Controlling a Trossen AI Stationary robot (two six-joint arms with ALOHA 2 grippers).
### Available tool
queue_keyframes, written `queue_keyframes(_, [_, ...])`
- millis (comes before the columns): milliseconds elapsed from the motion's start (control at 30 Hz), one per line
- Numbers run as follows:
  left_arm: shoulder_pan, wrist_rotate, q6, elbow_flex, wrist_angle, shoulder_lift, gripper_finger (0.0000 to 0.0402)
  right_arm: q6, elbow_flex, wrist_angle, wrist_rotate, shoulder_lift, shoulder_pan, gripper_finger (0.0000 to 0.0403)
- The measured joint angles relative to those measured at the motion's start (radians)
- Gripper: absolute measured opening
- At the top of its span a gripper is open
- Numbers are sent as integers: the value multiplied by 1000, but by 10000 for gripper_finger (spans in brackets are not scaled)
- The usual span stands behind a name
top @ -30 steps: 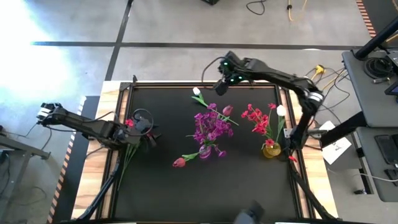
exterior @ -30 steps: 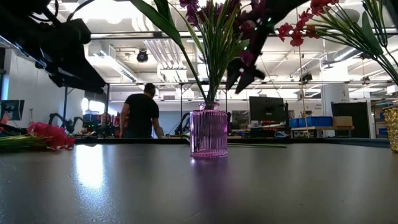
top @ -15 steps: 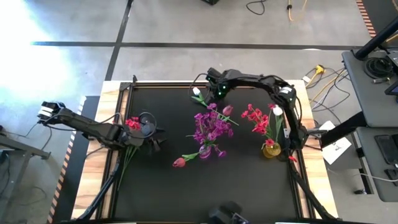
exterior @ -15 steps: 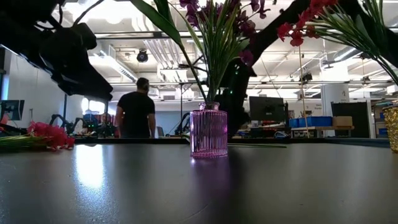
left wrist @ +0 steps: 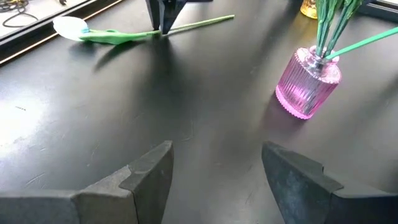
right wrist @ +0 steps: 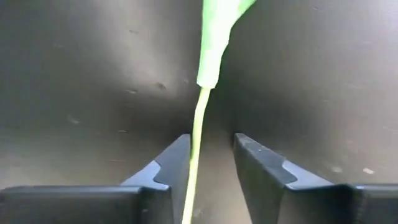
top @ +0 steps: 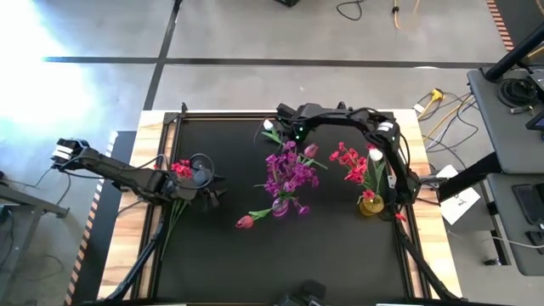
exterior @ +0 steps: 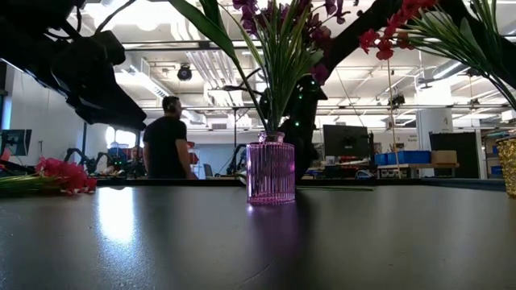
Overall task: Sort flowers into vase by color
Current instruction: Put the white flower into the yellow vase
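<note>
Right gripper (right wrist: 208, 163) lowered to the black table (top: 340, 246), fingers slightly parted astride the green stem of the white-bud flower (left wrist: 112, 34), not yet closed, pink vase (exterior: 271, 171) nearby, left gripper (left wrist: 214, 174) open, person (exterior: 165, 145) in the workshop behind.

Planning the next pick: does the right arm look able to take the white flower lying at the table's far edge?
Probably yes. The right end effector is already down over the white flower, fingers apart with the green stem running between them. The pink vase of purple flowers stands near that stem on the table.
</note>
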Motion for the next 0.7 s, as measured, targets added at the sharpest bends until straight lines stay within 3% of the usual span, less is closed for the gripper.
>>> queue_keyframes(100, [0, -1, 0, 0, 0, 0, 229, 10, 0, -24, 76, 0, 4, 83])
queue_keyframes(267, [0, -2, 0, 0, 0, 0, 229, 45, -3, -62, 99, -1, 2, 18])
queue_keyframes(400, [0, -2, -9, 0, -3, 0, 229, 48, -5, -167, 131, -10, 1, 14])
queue_keyframes(600, [0, -1, -18, 0, -3, 0, 229, -18, -10, -381, 325, -38, -7, 13])
queue_keyframes(700, [0, -1, -18, 0, -3, 0, 229, -38, -18, -417, 348, -38, -10, 19])
